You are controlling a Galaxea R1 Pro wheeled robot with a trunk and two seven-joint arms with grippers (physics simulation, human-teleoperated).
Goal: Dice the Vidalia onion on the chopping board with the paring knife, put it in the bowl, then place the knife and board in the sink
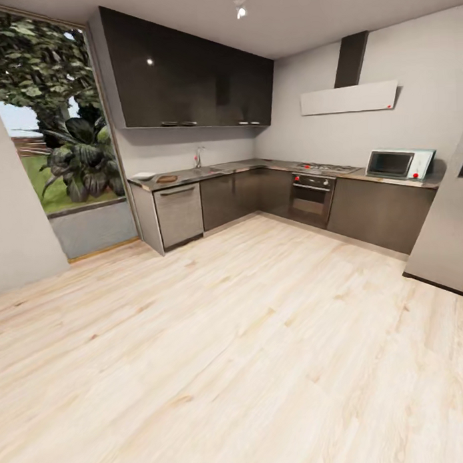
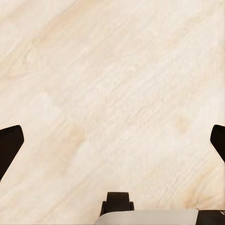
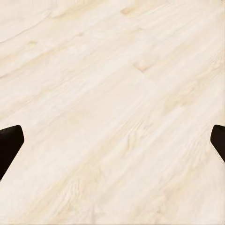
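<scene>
The left gripper (image 2: 112, 140) is spread wide and holds nothing, its dark fingertips (image 2: 9, 143) over pale wooden floor (image 2: 117, 70). The right gripper (image 3: 112, 140) is spread equally wide, also without a load, above the same planks. Well away from both, across the room in the head view, the countertop (image 1: 256, 166) carries the white bowl (image 1: 143, 175) with the chopping board (image 1: 167, 178) just beside it, and the sink (image 1: 206, 169) under its tap (image 1: 198, 156) further along.

a home kitchen: an l-shaped countertop (image 1: 256, 166) over dark cabinets, a sink (image 1: 219, 168) with tap, an oven (image 1: 312, 198), a microwave (image 1: 397, 163), a pale wood floor (image 1: 235, 338) below both wide-apart jaws.
</scene>
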